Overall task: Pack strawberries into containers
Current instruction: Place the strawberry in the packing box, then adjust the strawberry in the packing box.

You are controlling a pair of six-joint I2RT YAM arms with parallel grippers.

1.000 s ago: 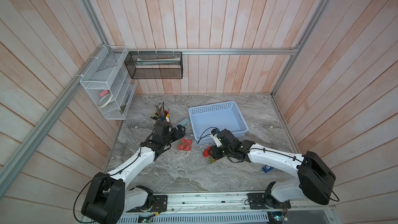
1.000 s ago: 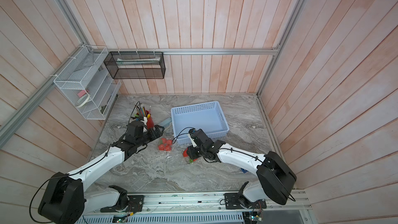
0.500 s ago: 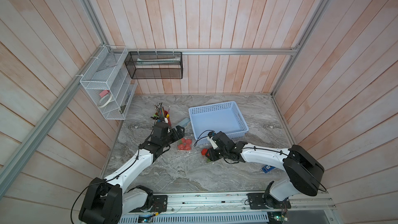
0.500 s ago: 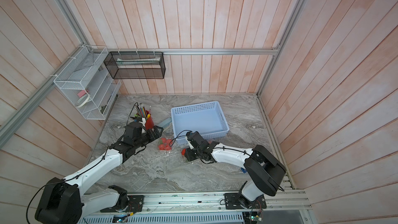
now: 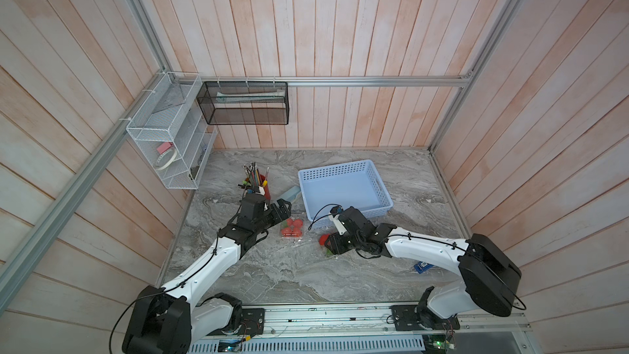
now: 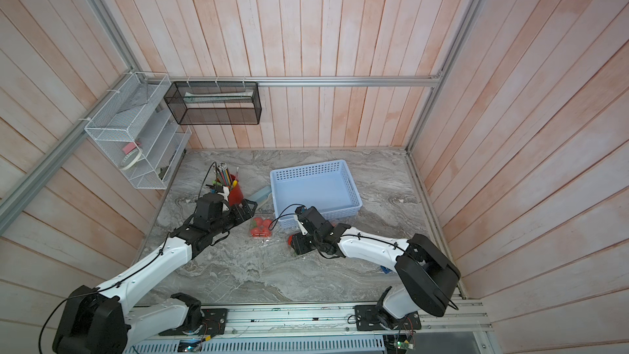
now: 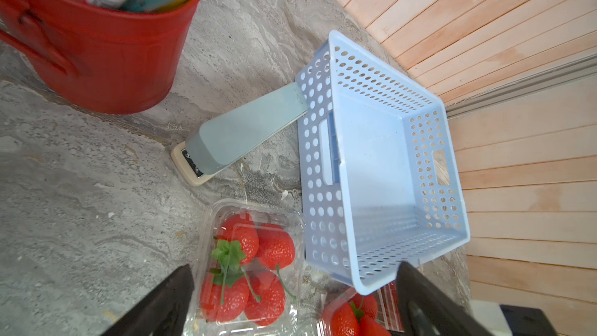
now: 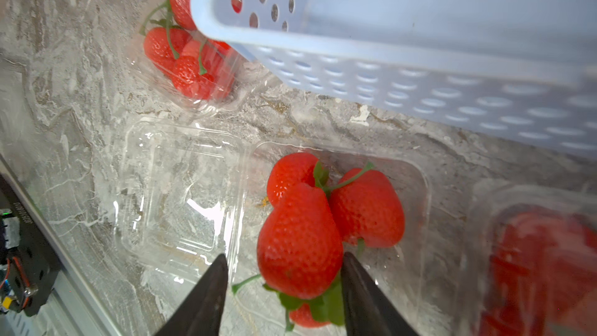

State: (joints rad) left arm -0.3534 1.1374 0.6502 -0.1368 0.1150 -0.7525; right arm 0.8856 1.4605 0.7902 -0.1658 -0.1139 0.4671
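My right gripper [image 8: 284,255] is open over an open clear container [image 8: 416,169]. A strawberry [image 8: 298,240] sits between its fingers, lying on two other strawberries. One finger [image 8: 206,289] stands clear of it; the other touches its leaves. The container's lid [image 8: 181,189] lies flat beside it. A second container [image 7: 210,214] holds several strawberries [image 7: 252,263] and lies under my wide-open left gripper [image 7: 295,266]. A third container [image 8: 533,253] with red berries shows blurred. In both top views the left gripper [image 5: 282,207] [image 6: 248,207] and right gripper [image 5: 332,245] [image 6: 296,241] flank the berries [image 5: 292,228].
A light-blue perforated basket [image 5: 335,166] stands just behind both grippers, its near corner over the containers. A red pencil cup [image 5: 265,189] and a pale green stapler [image 5: 291,194] sit beside the left gripper. A small blue object [image 5: 422,266] lies under the right arm.
The right gripper's jaws have widened, and one finger now stands off the strawberry. The left arm has barely moved and stays wide open.
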